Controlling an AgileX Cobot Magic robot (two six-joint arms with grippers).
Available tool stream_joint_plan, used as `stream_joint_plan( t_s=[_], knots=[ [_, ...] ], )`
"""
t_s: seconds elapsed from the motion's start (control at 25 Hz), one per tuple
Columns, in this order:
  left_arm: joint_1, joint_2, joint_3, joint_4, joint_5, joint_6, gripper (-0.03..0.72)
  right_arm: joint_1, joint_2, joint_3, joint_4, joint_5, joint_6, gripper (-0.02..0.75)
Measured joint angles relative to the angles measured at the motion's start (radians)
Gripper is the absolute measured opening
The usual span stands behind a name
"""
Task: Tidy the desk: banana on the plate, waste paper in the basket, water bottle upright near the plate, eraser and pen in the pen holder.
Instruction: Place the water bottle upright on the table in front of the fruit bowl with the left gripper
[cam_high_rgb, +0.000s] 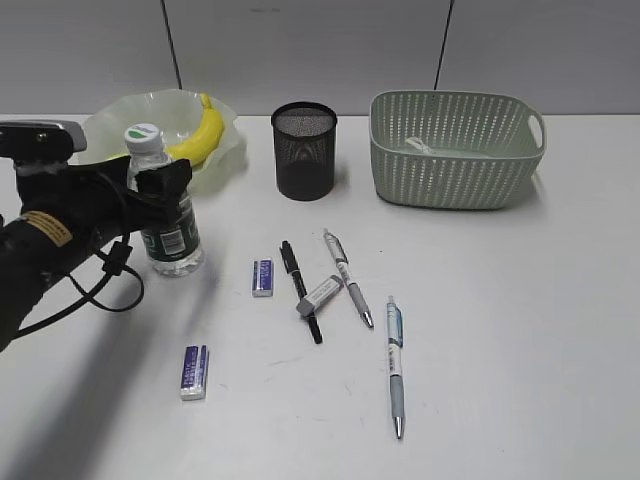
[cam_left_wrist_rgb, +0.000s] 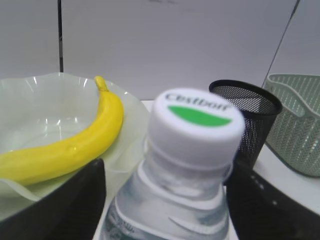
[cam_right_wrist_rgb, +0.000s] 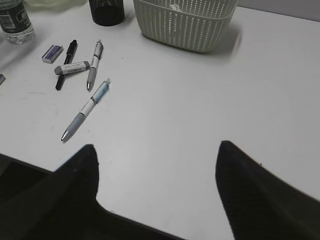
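Note:
The water bottle stands upright on the desk, just in front of the plate. My left gripper straddles its shoulder, and in the left wrist view a thin gap shows between the left finger and the bottle, so the jaws are open. The banana lies in the plate. Waste paper sits in the basket. Three erasers and three pens lie on the desk in front of the pen holder. My right gripper hangs open over bare desk.
The grey eraser rests across the black pen. A black cable loops under my left arm beside the bottle. The wall stands right behind the plate, pen holder and basket.

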Motion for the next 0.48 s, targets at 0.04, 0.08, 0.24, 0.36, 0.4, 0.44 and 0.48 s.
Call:
stream_joint_plan(
  t_s=[0.04,0.08,0.24,0.36,0.4,0.44,0.48],
  knots=[
    [0.000,-0.019,0.011,0.000,-0.002,0.000,0.562,0.000,0.000,0.000,0.000,0.000,0.000,0.573],
    [0.000,-0.037,0.021,-0.001,-0.003,0.000,0.562,0.000,0.000,0.000,0.000,0.000,0.000,0.573],
    [0.000,-0.140,0.052,-0.001,-0.001,0.000,0.562,0.000,0.000,0.000,0.000,0.000,0.000,0.573],
    [0.000,-0.240,0.061,0.000,0.035,0.000,0.562,0.000,0.000,0.000,0.000,0.000,0.000,0.573],
    [0.000,-0.282,0.062,0.004,0.076,0.002,0.562,0.000,0.000,0.000,0.000,0.000,0.000,0.573],
    [0.000,-0.319,0.063,0.010,0.123,0.006,0.562,0.000,0.000,0.000,0.000,0.000,0.000,0.573],
    [0.000,-0.374,0.063,0.025,0.204,0.013,0.562,0.000,0.000,0.000,0.000,0.000,0.000,0.573]
  ],
)
